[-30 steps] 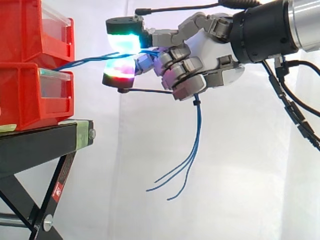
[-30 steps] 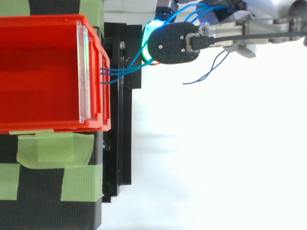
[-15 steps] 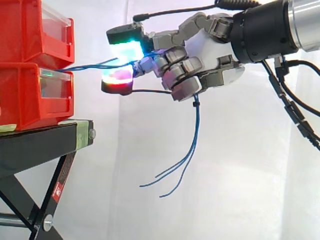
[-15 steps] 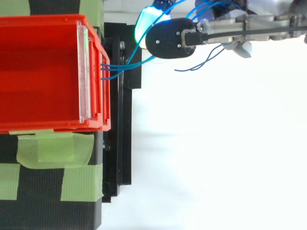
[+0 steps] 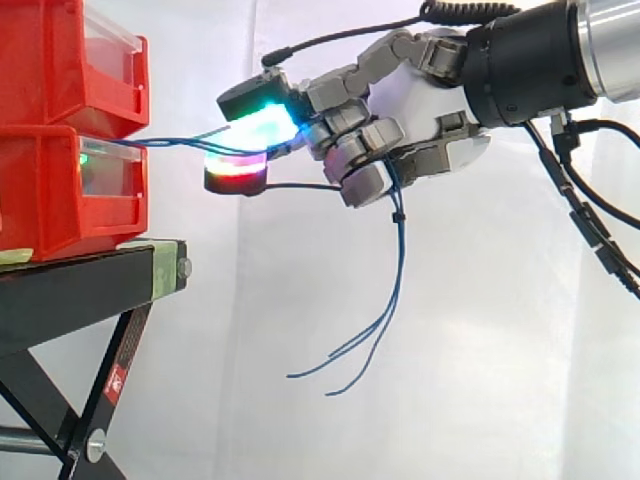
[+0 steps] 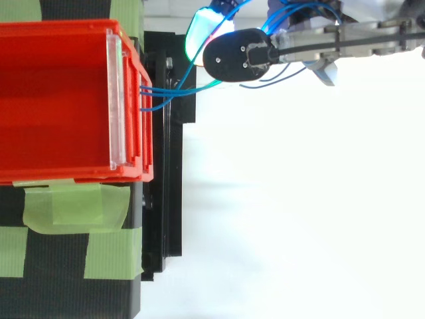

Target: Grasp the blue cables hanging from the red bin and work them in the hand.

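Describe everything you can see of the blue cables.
The blue cables are several thin, flexible strands. They leave the front of the stacked red bins, run nearly level across the gap, and pass between the glowing fingertips of the hand, whose curled fingers grip them. Below the hand they hang free as a loose bundle, with what looks like a small dark tie near the top, curving toward the bins and splaying into separate ends in the air.

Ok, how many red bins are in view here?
2. The upper red bin sits stacked on the lower red bin, on the black stand; others may be hidden off-frame.
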